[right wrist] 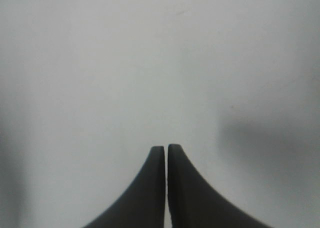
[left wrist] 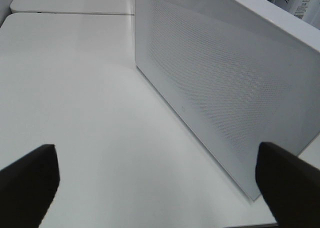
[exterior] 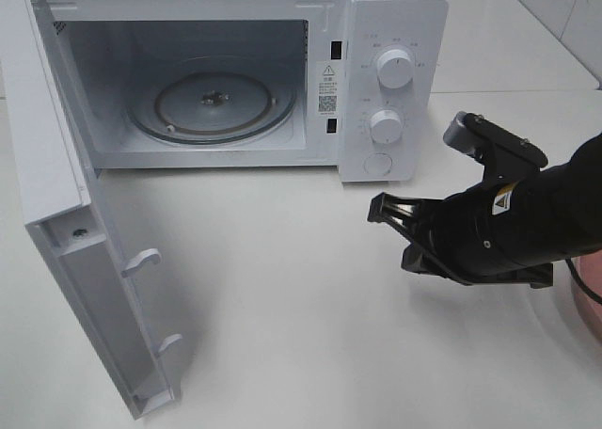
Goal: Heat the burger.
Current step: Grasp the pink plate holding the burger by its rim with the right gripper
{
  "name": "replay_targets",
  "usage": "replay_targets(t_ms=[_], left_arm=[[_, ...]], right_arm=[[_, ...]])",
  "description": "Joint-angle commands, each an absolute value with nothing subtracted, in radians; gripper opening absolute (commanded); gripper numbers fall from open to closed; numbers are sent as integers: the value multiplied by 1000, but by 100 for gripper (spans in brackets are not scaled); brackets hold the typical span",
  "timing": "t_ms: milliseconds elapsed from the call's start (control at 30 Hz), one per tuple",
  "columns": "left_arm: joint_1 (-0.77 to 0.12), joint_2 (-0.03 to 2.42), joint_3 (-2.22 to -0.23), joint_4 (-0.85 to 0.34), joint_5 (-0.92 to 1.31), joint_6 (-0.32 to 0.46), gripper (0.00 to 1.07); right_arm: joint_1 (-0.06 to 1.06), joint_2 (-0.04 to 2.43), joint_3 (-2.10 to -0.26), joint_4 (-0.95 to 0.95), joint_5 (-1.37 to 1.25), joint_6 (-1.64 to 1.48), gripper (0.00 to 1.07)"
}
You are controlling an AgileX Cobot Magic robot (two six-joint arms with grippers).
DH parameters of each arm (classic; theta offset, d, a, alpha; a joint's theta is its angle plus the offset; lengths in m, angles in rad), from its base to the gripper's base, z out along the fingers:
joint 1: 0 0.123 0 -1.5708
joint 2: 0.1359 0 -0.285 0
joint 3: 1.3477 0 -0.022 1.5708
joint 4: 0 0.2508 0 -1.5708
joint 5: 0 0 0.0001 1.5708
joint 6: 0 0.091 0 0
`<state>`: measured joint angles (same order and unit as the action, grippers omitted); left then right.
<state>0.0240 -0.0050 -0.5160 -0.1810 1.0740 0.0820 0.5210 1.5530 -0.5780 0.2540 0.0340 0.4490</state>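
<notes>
The burger is out of view in every frame. The white microwave (exterior: 395,34) stands at the back with its door (exterior: 56,194) swung wide open to the left, and its glass turntable (exterior: 212,104) is bare. My right gripper (exterior: 376,208) hovers low over the table in front of the microwave's control panel, pointing left. In the right wrist view the right gripper (right wrist: 166,148) is shut with nothing between its fingers, over plain white table. My left gripper (left wrist: 156,158) is open and empty, facing the perforated outer face of the door (left wrist: 225,73).
The rim of a pink plate (exterior: 588,288) shows at the right edge, partly behind the right arm. Two knobs (exterior: 392,69) sit on the microwave's panel. The open door reaches far toward the table's front left.
</notes>
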Motion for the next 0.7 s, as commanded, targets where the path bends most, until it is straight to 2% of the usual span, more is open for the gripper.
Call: replay_targets(t_ms=[33,333,700], left_arm=[[20,-22,-514,-181,1065,79,100],[20,-22,-514,-181,1065,79,100],[20,-22,-514,-181,1065,79,100]], right_arm=[[518,1534,-577,243,102,357,3],[518,1460,-578,230,310,201,5],[518,1313,-578,0,607,198,8]])
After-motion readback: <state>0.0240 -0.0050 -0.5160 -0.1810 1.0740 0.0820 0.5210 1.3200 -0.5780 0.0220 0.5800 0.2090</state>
